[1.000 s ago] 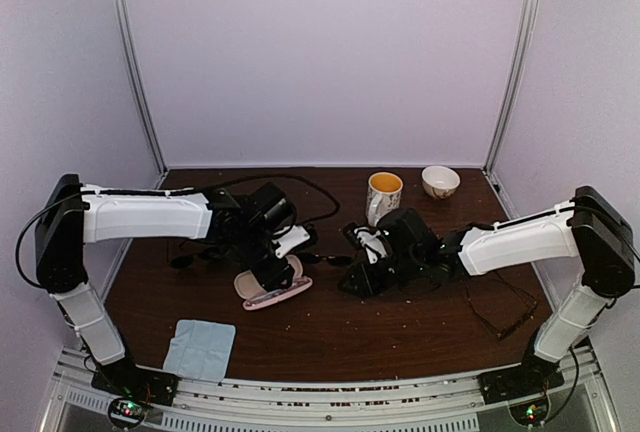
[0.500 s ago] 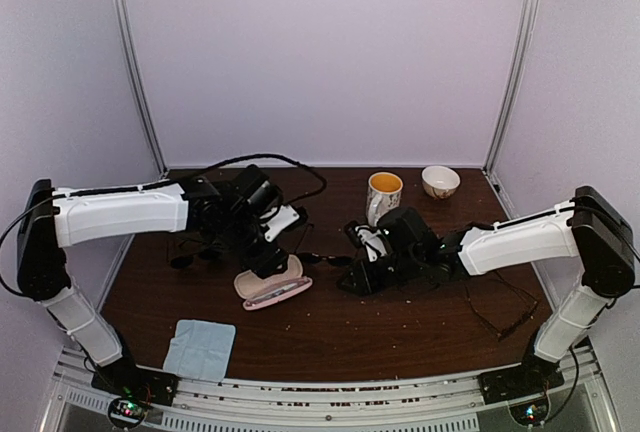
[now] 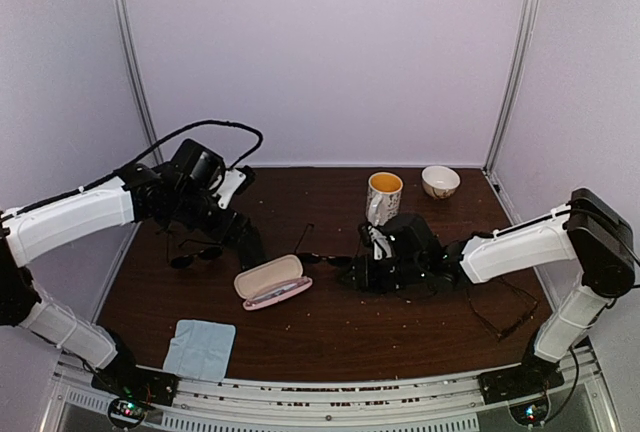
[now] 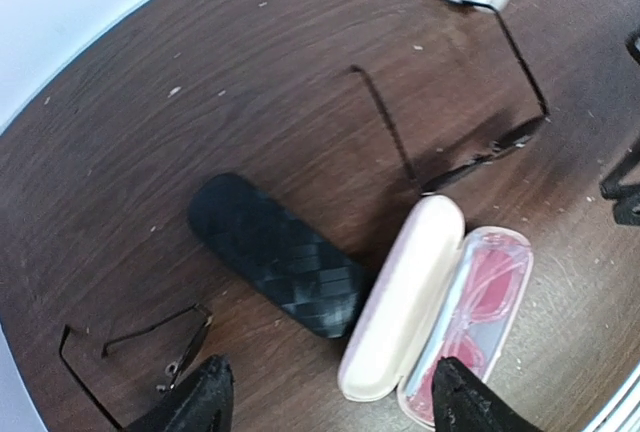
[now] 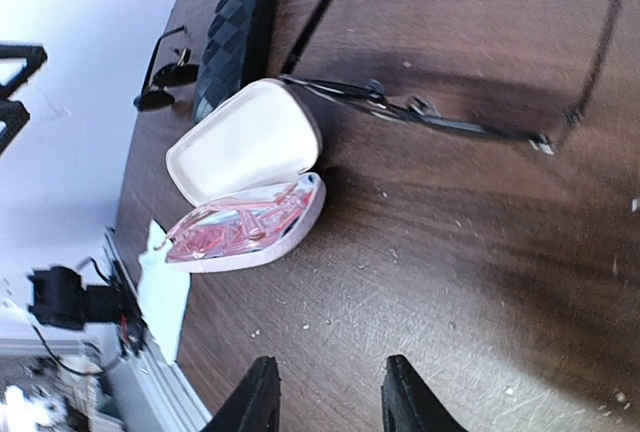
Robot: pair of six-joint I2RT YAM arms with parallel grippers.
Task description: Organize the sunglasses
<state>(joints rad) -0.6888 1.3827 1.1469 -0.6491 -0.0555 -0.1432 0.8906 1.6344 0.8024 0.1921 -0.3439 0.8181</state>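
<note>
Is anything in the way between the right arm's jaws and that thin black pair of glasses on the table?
Nothing visible. In the right wrist view only bare table lies between the parted jaws and the thin black glasses. The open pink case lies off to one side.

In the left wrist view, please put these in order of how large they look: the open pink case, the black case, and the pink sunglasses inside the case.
1. open pink case
2. black case
3. pink sunglasses, much smaller than the black case
</note>
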